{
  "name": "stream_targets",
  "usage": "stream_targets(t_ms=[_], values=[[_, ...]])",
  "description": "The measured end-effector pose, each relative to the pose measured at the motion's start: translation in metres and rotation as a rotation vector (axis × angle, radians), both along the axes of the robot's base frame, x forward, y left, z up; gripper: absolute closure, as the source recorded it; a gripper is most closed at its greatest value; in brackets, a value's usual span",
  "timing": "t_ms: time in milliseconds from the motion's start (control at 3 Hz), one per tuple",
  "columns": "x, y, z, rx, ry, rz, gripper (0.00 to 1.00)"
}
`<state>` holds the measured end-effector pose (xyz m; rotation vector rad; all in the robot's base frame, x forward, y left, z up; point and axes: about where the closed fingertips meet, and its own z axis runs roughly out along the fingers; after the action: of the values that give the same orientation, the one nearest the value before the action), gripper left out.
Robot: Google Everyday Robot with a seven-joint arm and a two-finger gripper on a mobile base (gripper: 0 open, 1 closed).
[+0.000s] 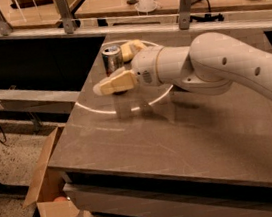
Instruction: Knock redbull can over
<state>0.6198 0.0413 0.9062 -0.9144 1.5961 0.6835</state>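
The redbull can (pixel 112 59) stands upright near the far left corner of the grey table (pixel 180 134); only its shiny top and upper body show. My gripper (pixel 108 85) reaches in from the right and has its open cream fingers on either side of the can, the near one (pixel 115 83) covering the can's lower half. Whether the fingers touch the can cannot be told.
A yellow sponge (pixel 131 49) lies just behind and right of the can. The table's left edge is close to the can. A cardboard box (pixel 49 193) stands on the floor at the left. A rail with metal posts (pixel 184 5) runs behind the table.
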Motion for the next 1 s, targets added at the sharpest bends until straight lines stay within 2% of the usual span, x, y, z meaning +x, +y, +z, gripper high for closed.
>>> stream_targets(t_ms=[333,667,1000], values=[[0.012,0.013,-0.003,0.044,-0.004,0.048,0.23],[0.005,0.020,-0.013,0.063,0.024,0.101,0.54],[0.000,0.014,-0.013,0.055,0.014,0.108,0.77]])
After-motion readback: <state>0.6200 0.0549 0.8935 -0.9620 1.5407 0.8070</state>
